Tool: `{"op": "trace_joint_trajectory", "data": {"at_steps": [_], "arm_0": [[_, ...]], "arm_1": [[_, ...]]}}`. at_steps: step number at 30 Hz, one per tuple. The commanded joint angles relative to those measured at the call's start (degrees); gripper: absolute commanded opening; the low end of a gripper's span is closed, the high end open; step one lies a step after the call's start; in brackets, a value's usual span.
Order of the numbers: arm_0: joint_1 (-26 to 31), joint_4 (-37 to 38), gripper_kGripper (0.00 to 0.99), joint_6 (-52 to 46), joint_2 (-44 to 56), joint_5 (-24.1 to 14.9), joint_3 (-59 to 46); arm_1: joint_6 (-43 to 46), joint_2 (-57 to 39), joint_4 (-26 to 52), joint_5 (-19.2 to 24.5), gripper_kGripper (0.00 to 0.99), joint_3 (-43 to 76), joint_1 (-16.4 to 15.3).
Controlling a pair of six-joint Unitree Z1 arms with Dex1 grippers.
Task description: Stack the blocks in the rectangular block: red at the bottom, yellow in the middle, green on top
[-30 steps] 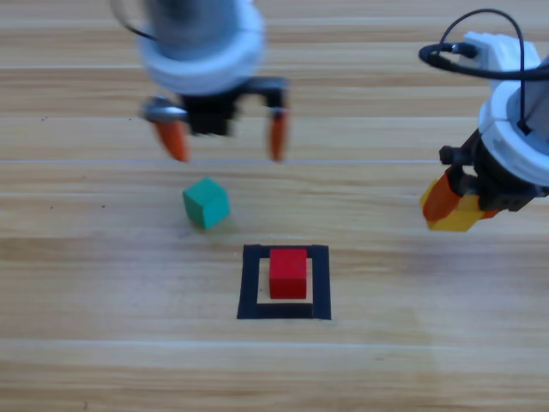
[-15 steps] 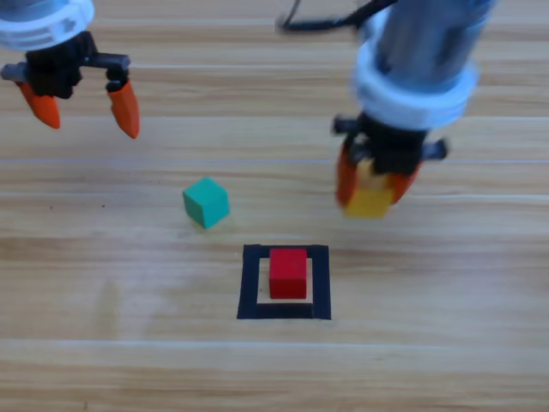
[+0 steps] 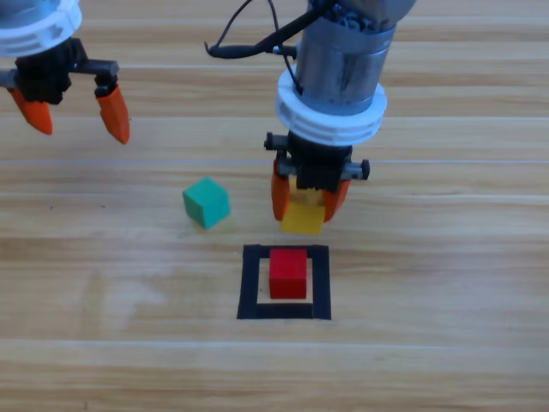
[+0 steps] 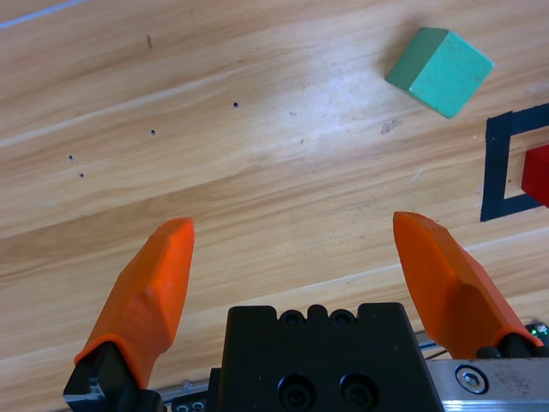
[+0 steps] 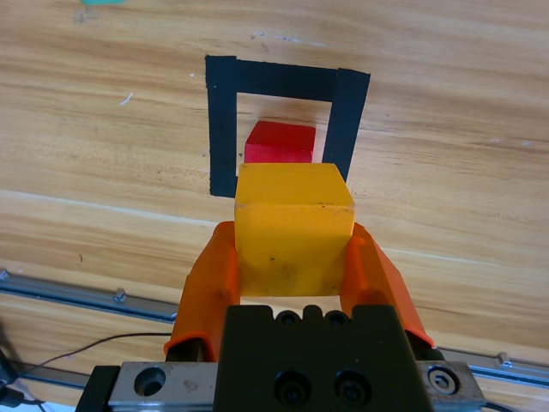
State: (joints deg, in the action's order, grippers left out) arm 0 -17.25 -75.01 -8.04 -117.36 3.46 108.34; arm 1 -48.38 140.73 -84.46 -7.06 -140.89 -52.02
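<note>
The red cube (image 3: pixel 288 273) sits inside the black tape square (image 3: pixel 249 283) at the table's lower middle. My right gripper (image 3: pixel 307 206) is shut on the yellow cube (image 3: pixel 303 218) and hangs just behind the square. From the right wrist, the yellow cube (image 5: pixel 293 227) fills the space between the jaws, with the red cube (image 5: pixel 280 142) and the tape square (image 5: pixel 221 129) beyond it. The teal-green cube (image 3: pixel 206 202) lies on the wood left of the square; it also shows as the teal-green cube (image 4: pixel 439 70) in the left wrist view. My left gripper (image 3: pixel 77 116) is open at the far upper left.
Bare wooden boards surround the square. A black cable (image 3: pixel 249 39) loops behind the right arm. A metal rail (image 5: pixel 77 296) runs along the table edge in the right wrist view.
The right gripper has carried the yellow cube leftward and closer to the tape square. The left gripper drew away to the upper left corner, then held there.
</note>
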Motion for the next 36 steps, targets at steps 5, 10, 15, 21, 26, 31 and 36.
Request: {"op": "trace_joint_trajectory", "data": {"at_steps": [5,10,15,21,26,31,36], "arm_0": [[1.1,4.3,0.99,-0.9,-1.5,1.6,-5.6],[1.0,5.7,0.99,-1.2,-1.5,2.2,-7.1],[1.0,7.1,0.99,-1.2,-1.3,2.6,-8.7],[1.0,8.5,0.99,-1.2,-1.2,2.9,-10.3],[1.0,8.7,0.99,-1.2,-1.1,3.1,-10.5],[1.0,8.8,0.99,-1.1,-1.1,3.2,-10.6],[1.0,9.0,0.99,-0.9,-1.0,3.4,-10.8]], "arm_1": [[-2.1,6.7,-1.2,-0.6,0.0,-2.1,-2.5],[-2.0,7.1,-1.2,0.6,0.0,-2.3,-3.9],[-2.2,7.1,-1.2,2.7,0.0,-2.4,-4.9],[-2.1,8.2,-1.2,3.2,0.0,-2.5,-5.0],[-1.5,9.3,-1.2,4.2,0.0,-3.2,-5.0],[-1.5,10.0,-1.2,4.9,0.0,-3.5,-5.0],[-1.5,10.4,-1.2,5.2,0.0,-3.8,-5.0]]}}
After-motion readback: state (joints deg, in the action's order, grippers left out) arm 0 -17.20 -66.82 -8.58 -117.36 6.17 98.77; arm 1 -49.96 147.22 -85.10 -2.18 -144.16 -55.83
